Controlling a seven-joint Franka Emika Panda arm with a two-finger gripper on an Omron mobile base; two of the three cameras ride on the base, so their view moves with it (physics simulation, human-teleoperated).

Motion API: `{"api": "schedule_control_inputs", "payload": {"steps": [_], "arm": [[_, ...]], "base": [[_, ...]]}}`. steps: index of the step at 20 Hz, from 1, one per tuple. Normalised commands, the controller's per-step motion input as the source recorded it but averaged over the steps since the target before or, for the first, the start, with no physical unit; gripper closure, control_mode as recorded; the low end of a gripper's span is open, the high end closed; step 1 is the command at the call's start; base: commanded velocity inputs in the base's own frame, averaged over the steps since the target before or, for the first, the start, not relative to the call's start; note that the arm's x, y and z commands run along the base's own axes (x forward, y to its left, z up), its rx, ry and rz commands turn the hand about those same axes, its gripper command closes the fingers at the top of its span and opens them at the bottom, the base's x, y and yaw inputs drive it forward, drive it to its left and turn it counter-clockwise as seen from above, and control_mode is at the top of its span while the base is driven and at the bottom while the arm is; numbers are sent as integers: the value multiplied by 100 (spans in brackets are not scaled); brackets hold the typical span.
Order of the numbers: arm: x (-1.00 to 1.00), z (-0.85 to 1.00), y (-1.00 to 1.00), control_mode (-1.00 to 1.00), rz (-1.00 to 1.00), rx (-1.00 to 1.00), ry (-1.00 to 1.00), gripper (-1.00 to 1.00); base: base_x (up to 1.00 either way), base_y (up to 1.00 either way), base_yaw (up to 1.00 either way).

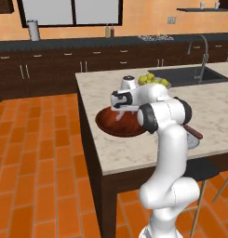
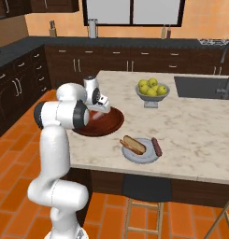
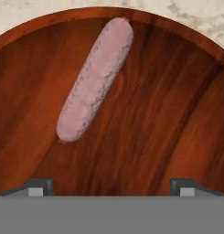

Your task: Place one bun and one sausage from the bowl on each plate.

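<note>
My gripper (image 3: 111,185) hangs over the wide reddish-brown wooden bowl (image 3: 177,114), its two dark fingertips (image 3: 40,185) spread wide apart near the bottom corners of the hand view and holding nothing. A pale pink sausage (image 3: 95,80) lies on the bowl's floor ahead of the tips, slanting away from me and apart from both of them. In the left base view my hand (image 1: 127,95) is poised above the bowl (image 1: 120,124), which sits near the left edge of the pale marble island counter (image 1: 204,111); the right base view shows the same bowl (image 2: 111,122) partly behind my arm. Just beside it, toward the counter's front edge, rests the pale grey plate (image 2: 143,157) — a split bun (image 2: 133,144) lies on it, and a dark brown sausage (image 2: 156,146) lies along its right rim. Farther back on the island stands a grey pedestal bowl (image 2: 152,99) of yellow-green apples (image 2: 151,87), well apart from the wooden bowl, with a dark sink (image 2: 202,87) and its faucet (image 2: 225,70) at the right. Dark cabinets (image 2: 134,65) run along the far wall — orange tile floor (image 1: 36,162) below.
</note>
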Motion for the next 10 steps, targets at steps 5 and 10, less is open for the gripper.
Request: {"api": "schedule_control_inputs", "payload": {"steps": [5,10], "arm": [[76,-43,8,-100,0,0,0,-100],[21,-41,1,-100,-1,2,0,-100]], "base": [[0,0,0],[0,0,0]]}}
